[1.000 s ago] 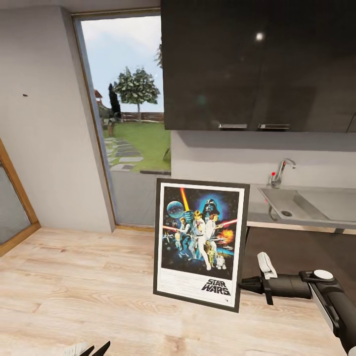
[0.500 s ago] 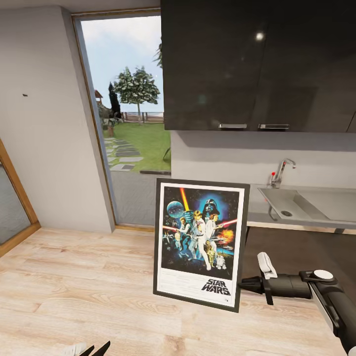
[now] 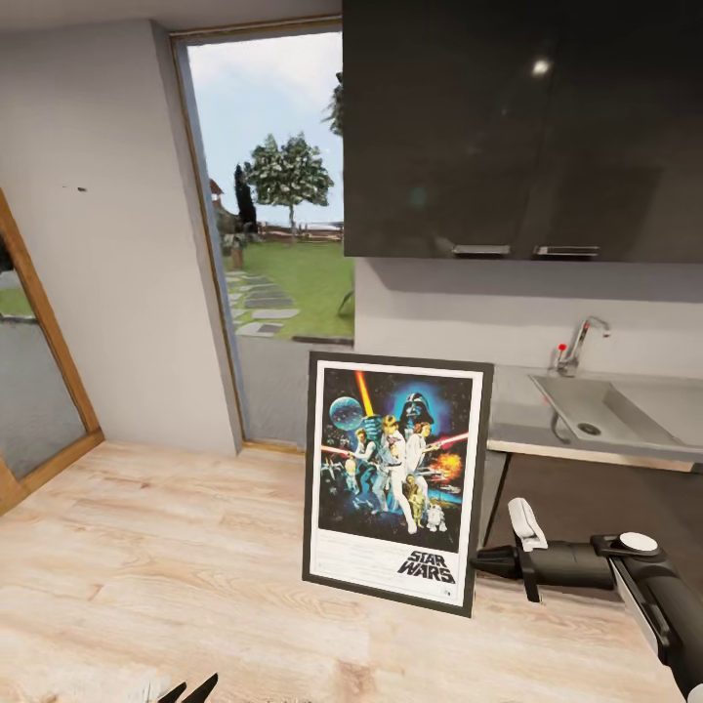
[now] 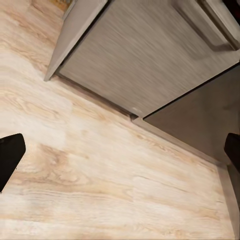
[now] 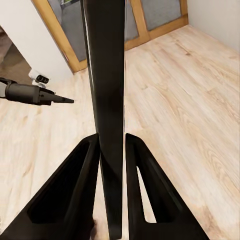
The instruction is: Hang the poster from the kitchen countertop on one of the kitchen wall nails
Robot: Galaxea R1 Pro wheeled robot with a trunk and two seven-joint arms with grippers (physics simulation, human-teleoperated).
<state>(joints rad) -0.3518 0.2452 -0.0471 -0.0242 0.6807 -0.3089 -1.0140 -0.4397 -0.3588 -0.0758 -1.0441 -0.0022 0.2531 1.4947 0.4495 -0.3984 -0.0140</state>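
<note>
The black-framed Star Wars poster [image 3: 394, 478] hangs upright above the wooden floor. My right gripper [image 3: 485, 563] is shut on its lower right edge. In the right wrist view the poster [image 5: 106, 90] runs edge-on between the two dark fingers [image 5: 82, 175], which press on both its faces. One wall nail [image 3: 80, 188] is a dark speck on the light-grey wall left of the window. The light-grey kitchen countertop [image 3: 517, 422] with its sink [image 3: 605, 408] and chrome tap [image 3: 578, 344] lies behind the poster to the right. My left gripper [image 3: 187, 690] is low at the left, open, over the floor.
Dark upper cabinets [image 3: 517, 127] hang above the countertop. A tall window [image 3: 278, 225] looks onto a garden, and a wood-framed glass door [image 3: 34, 371] stands at the far left. Light wooden floor [image 3: 146, 547] stretches in front of the nail wall.
The camera has turned left: wall, window, cabinets and sink have slid right in the picture and more of the glass door shows. The poster and right gripper keep their place in the picture.
</note>
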